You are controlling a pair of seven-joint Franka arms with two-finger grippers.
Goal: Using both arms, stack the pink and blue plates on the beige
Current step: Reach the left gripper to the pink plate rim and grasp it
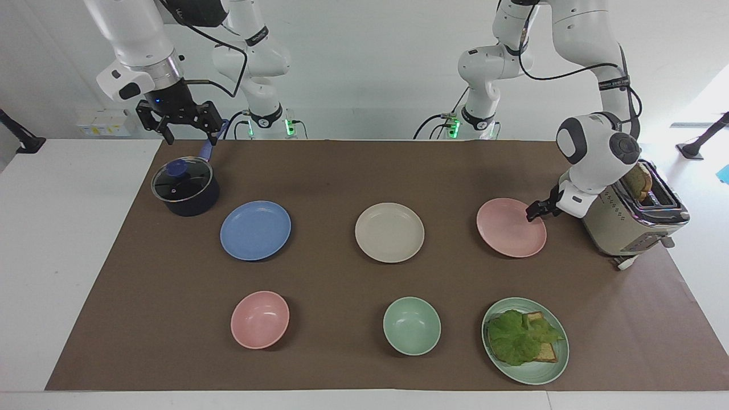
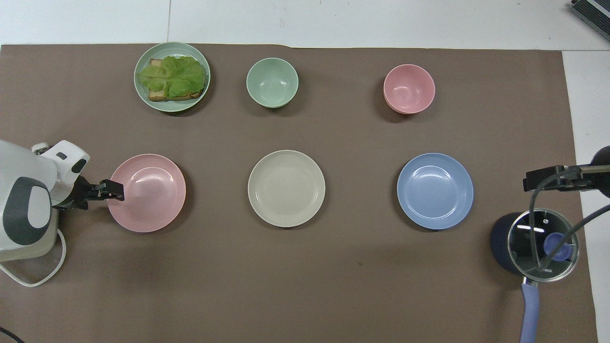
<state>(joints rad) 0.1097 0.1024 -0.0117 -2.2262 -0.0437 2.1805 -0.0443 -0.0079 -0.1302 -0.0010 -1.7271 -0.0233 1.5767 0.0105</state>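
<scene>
At the left arm's end of the table, the left gripper (image 1: 533, 212) meets the pink plate (image 1: 508, 229) rim; jaw state cannot be told. Current step: grasping. Next: lift, carry to the beige plate (image 1: 389, 232). The right gripper (image 1: 183, 126) waits spread over the pot (image 1: 185, 187); the blue plate (image 1: 255, 230) lies untouched.

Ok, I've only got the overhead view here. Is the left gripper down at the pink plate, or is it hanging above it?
Observer: In the facing view the left gripper is low, at the pink plate's rim on the toaster side. I cannot confirm contact.
Operator: And is the right gripper on the pot?
Observer: No, the right gripper hangs open, raised well clear of the pot and touching nothing.
Operator: Anything in the toaster?
Observer: Yes, a slice of toast stands in its slot.
</scene>
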